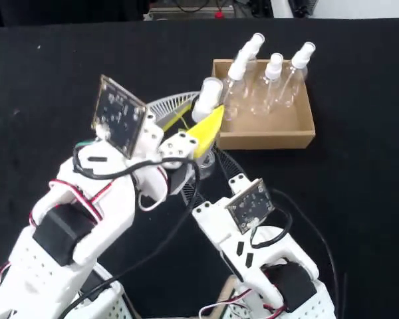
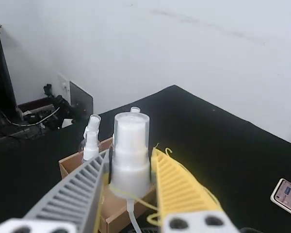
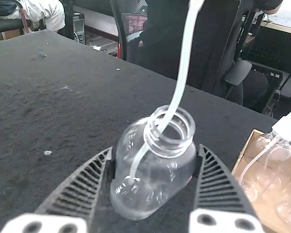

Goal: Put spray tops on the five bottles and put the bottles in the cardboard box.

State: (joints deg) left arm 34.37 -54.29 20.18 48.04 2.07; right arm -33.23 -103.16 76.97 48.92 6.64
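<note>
Left wrist view: left gripper (image 2: 131, 155) clamps white plastic spray top (image 2: 130, 138) | right wrist view: right gripper (image 3: 155, 151) grips clear plastic bottle (image 3: 148, 187), thin dip tube (image 3: 182, 63) entering its neck | high view: brown cardboard box (image 1: 266, 140) holds 4 capped bottles (image 1: 273, 85)

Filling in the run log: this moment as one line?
left jaws: shut on spray top | right jaws: shut on open bottle | tube in neck, top not seated | cardboard box: four capped bottles

Five bottles (image 1: 272, 90) — five spray tops (image 2: 130, 145) — one box (image 1: 266, 139).
</note>
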